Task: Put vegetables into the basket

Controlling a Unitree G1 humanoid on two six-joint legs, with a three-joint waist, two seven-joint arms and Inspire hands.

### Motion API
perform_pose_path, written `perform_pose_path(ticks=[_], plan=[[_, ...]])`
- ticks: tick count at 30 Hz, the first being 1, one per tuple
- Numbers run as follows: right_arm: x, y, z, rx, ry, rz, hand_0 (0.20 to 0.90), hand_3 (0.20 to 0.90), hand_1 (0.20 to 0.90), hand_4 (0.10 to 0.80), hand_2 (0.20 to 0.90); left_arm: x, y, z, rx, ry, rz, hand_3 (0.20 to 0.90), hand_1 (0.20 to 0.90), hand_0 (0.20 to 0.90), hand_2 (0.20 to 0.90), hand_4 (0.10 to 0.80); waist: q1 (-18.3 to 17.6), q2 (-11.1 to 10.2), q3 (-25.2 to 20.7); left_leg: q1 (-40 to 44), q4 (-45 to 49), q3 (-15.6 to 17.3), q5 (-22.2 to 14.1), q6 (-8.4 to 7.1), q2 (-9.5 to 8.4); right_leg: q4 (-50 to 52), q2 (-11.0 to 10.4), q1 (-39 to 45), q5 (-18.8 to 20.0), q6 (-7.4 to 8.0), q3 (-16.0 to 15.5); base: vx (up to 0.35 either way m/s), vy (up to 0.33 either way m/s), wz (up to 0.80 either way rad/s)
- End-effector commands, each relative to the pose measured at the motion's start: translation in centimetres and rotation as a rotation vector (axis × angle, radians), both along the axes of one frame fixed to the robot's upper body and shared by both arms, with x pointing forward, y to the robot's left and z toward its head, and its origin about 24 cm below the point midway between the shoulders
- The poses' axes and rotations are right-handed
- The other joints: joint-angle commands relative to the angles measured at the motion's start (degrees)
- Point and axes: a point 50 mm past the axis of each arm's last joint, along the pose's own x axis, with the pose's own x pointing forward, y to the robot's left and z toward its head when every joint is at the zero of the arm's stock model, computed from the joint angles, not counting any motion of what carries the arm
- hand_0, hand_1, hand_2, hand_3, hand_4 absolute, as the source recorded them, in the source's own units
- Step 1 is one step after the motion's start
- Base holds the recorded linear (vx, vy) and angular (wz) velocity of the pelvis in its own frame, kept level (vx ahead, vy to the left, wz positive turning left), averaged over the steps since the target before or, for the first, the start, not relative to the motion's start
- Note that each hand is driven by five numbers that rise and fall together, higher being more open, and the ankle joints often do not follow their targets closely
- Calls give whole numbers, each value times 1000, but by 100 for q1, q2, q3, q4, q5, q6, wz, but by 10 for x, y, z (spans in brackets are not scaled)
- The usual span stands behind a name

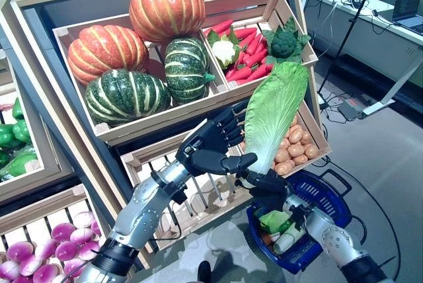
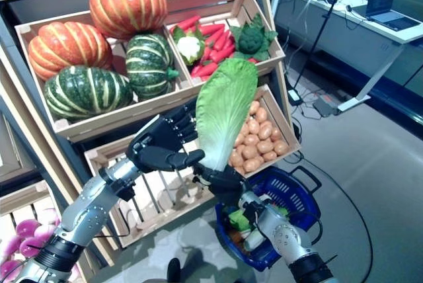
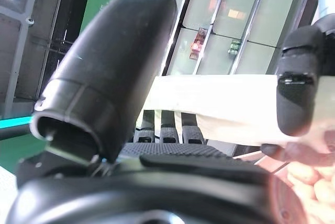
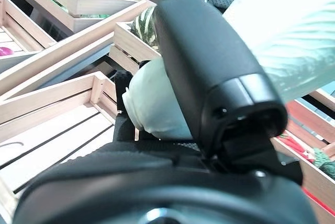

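A long Chinese cabbage [image 1: 274, 114] with a green leaf and pale stalk stands upright in front of the shelves. My right hand [image 1: 268, 180] is shut on its base; the right wrist view shows the pale stalk end [image 4: 152, 103] in the palm behind the thumb. My left hand [image 1: 211, 144] is open at the stalk just above. The white stalk [image 3: 220, 103] crosses between the thumb and a finger. Below the right hand sits the blue basket [image 1: 334, 197], holding green and white vegetables [image 1: 277, 223].
Tilted wooden crates hold pumpkins [image 1: 165, 8], red carrots [image 1: 248, 55], a cauliflower [image 1: 223, 50], broccoli [image 1: 284, 41] and potatoes [image 1: 294, 147]. A slatted crate [image 1: 165, 164] lies behind my left arm. Purple turnips [image 1: 63, 237] and green peppers [image 1: 10, 137] are at the left. A desk with a laptop [image 1: 406, 5] stands far right.
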Motion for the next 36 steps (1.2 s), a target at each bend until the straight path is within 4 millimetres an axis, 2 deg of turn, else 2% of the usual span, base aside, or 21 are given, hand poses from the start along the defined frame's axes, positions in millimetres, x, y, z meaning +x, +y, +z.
perform_pose_path(ticks=[1,9,14,18,21,25,27,30,36], plan=[[28,1,85,222,-429,-50,300,300,300,400,300,5,0,31,-90,-121,-45,900,900,900,900,800,24,-182,-488,438,12,21,-865,-143,44,79,-267,-203,355,2,142,0,0,0],[30,-30,106,260,-550,-275,300,300,300,400,300,7,8,29,-108,-114,-15,900,900,900,900,800,-58,-174,-483,430,12,59,-881,-148,85,63,-217,-215,336,-6,191,0,0,0],[28,-47,103,314,-541,-426,300,300,300,400,300,7,10,28,-124,-114,1,900,900,900,900,800,-99,-162,-421,366,12,58,-858,-162,104,73,-174,-265,322,-29,223,-11,-26,-1],[26,-63,92,346,-507,-561,300,300,300,400,300,3,14,28,-136,-121,8,900,900,900,900,800,-120,-167,-318,346,12,123,-846,-168,133,136,-136,-372,277,-54,281,-30,-50,-6],[28,-73,91,379,-516,-653,300,300,300,400,300,2,15,35,-147,-169,-2,900,900,900,900,800,-112,-131,-84,150,40,162,-761,-151,146,442,-78,-706,166,-111,354,-162,-44,-11],[39,-91,96,392,-535,-731,300,300,300,400,300,7,11,57,-174,-271,-13,900,900,900,900,800,-129,-83,407,-300,436,99,-778,-167,156,846,-14,-1156,57,-224,419,-241,-55,-11],[41,-100,95,399,-521,-770,300,300,300,400,300,7,11,67,-193,-317,-13,900,900,900,900,800,-153,-84,628,-580,817,21,-854,-202,120,985,27,-1310,12,-295,504,-167,-74,-4],[43,-114,92,419,-529,-818,300,300,300,400,300,5,5,83,-218,-408,-25,900,900,900,900,800,-178,-42,1065,-1203,1546,-92,-954,-253,164,1670,81,-1800,-178,-438,532,-190,-57,4],[52,-129,92,441,-533,-879,300,300,300,400,300,5,-1,104,-228,-532,-45,900,900,900,900,800,-127,-35,1603,-2330,2736,-266,-1215,-255,92,2920,79,-2838,-520,-571,524,-166,-39,10]])
